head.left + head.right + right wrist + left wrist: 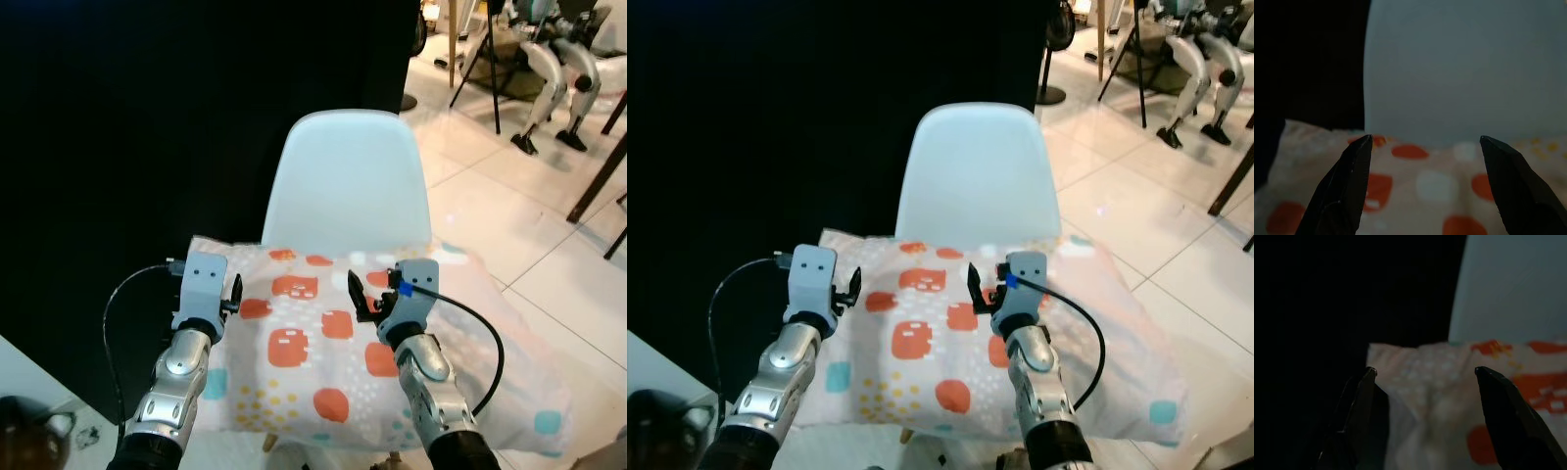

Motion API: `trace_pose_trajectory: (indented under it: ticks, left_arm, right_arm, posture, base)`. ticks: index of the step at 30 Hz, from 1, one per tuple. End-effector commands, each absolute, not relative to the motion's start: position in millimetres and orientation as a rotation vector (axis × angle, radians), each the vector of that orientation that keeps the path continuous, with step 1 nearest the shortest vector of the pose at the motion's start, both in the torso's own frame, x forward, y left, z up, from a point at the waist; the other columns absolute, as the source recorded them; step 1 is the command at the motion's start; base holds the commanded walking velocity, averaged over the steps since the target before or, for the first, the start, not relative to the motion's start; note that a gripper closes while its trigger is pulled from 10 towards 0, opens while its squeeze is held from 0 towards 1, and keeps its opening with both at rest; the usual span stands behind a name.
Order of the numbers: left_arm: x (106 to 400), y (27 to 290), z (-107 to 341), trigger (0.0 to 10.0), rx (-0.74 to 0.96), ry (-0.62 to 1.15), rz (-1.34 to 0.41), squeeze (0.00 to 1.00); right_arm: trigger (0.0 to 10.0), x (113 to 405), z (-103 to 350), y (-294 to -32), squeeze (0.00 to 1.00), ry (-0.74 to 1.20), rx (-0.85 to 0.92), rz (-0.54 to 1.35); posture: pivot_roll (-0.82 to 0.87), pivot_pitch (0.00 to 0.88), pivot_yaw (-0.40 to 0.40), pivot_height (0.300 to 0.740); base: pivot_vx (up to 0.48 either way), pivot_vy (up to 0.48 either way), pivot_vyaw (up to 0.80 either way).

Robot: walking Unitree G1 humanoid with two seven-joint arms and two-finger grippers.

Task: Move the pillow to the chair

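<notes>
A soft white pillow with orange patches lies across the seat of a white moulded plastic chair, overhanging toward four o'clock. The left gripper and right gripper hover above it, fingers spread wide and empty, apparently having released it.

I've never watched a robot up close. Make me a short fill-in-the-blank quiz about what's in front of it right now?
1. The patterned pillow lies on the seat of a white ____.
2. The left gripper and the right gripper both have their fingers ____.
3. The largest blotches on the pillow are coloured ____.

Missing words: chair; open; orange
</notes>
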State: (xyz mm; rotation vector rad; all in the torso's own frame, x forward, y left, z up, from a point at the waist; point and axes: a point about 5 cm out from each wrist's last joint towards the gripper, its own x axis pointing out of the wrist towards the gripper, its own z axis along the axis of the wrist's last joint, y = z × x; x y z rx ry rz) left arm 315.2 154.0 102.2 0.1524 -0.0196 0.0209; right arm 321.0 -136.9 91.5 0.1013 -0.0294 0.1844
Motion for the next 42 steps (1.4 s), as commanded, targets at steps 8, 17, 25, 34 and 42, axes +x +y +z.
trace_pose_trajectory:
  ticks: [8, 17, 25, 34, 42]
  left_arm:
    - [315, 155, 99, 10.0, 0.155, 0.004, 0.021, 0.00]
    - [317, 152, 99, 10.0, 0.162, 0.003, 0.008, 0.00]
    - [320, 152, 91, 10.0, 0.132, 0.064, 0.032, 0.00]
    - [313, 142, 66, 10.0, 0.105, 0.241, -0.017, 0.00]
    - [309, 141, 62, 10.0, 0.092, 0.246, -0.031, 0.00]
  right_arm:
    - [10.0, 322, 93, -137, 0.00, -0.031, 0.128, 0.180]
    - [10.0, 322, 94, -141, 0.00, -0.042, 0.127, 0.159]
    - [10.0, 318, 78, -142, 0.00, 0.041, 0.149, 0.141]
    - [10.0, 312, 62, -145, 0.00, 0.122, 0.164, 0.098]
    - [10.0, 308, 51, -144, 0.00, 0.182, 0.104, 0.107]
  posture:
    - [0.04, 0.068, 0.033, 0.709]
    - [0.03, 0.057, 0.050, 0.717]
    - [0.02, 0.063, 0.037, 0.717]
    - [0.02, 0.070, 0.032, 0.717]
    - [0.02, 0.085, 0.032, 0.717]
  base:
    - [0.000, 0.000, 0.00]
    - [0.000, 0.000, 0.00]
    - [0.000, 0.000, 0.00]
    - [0.000, 0.000, 0.00]
    - [0.000, 0.000, 0.00]
